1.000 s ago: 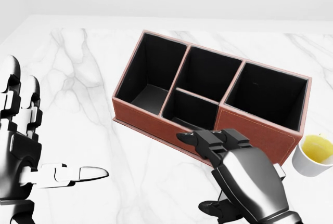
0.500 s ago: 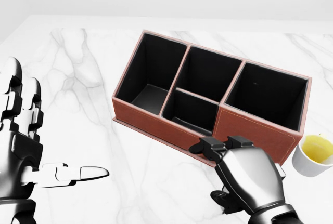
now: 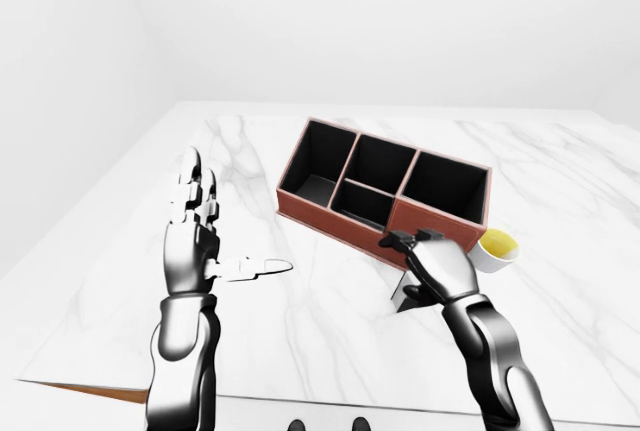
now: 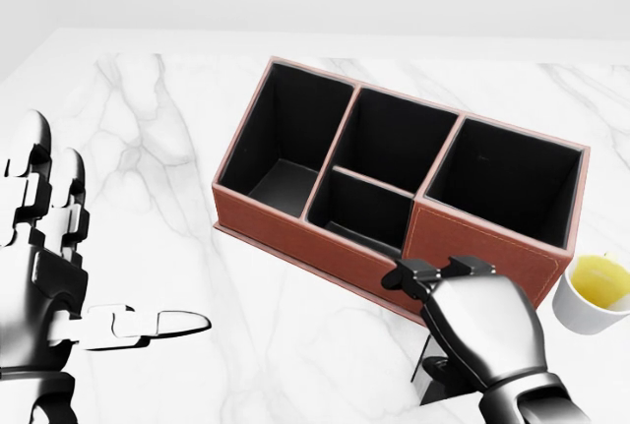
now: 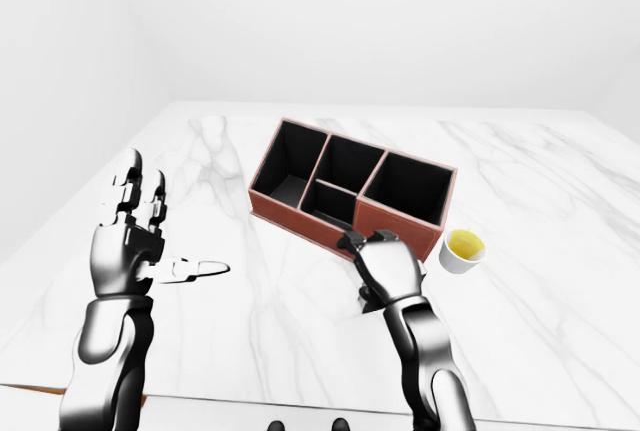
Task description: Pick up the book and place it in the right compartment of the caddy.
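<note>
The brown caddy (image 4: 295,232) with black compartments lies on the white marble table, slanting from upper left to lower right in the head view. Its right compartment (image 4: 502,178) holds nothing. My right hand (image 4: 443,331) is just below the caddy's near wall, fingers curled over a dark book (image 4: 440,377). Only a corner of the book shows under the palm, and the thumb shows over it. My left hand (image 4: 94,257) stands open at the left edge, fingers upright and thumb pointing right, well apart from the caddy.
A white cup (image 4: 596,291) with yellow liquid stands right of the caddy's right end, close to my right hand. The table's near edge (image 3: 330,399) runs along the bottom of the left-eye view.
My right hand has shifted slightly to the right, and the dark book still shows beneath its palm. The left hand has shifted slightly.
</note>
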Motion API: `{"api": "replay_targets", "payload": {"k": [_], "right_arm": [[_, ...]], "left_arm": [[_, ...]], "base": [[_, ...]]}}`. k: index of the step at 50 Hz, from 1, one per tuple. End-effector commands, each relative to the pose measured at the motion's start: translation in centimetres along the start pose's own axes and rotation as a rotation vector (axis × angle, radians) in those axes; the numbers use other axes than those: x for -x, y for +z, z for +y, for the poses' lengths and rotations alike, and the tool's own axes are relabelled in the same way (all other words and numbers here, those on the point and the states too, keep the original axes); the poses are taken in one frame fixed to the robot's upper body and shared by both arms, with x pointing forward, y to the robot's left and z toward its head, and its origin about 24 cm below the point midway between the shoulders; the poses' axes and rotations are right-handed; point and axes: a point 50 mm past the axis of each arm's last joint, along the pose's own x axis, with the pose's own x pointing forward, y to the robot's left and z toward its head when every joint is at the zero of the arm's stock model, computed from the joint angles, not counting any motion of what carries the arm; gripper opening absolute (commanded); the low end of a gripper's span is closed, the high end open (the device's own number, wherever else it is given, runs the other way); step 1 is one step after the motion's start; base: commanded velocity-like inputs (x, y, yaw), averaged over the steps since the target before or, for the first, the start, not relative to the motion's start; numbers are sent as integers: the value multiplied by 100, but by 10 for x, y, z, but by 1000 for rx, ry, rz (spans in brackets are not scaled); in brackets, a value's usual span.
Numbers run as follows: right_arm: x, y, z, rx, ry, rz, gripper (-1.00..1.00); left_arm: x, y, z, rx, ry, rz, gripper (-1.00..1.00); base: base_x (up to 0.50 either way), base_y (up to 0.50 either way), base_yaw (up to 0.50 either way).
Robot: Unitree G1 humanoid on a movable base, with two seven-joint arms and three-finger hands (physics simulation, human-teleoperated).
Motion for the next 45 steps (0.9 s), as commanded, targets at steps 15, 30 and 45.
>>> {"api": "replay_targets", "payload": {"k": [15,30,45], "right_arm": [[6,-17,8,175,85,85,17],[6,-23,7,198,103,111,17],[3,-29,17,237,134,128,18]], "left_arm": [[-4,-8,-4,9,-12,30,100],[-5,-13,-5,17,-13,46,100],[-3,-12,-3,20,-5,46,100]], "base": [[0,0,0],[0,0,0],[0,0,0]]}}
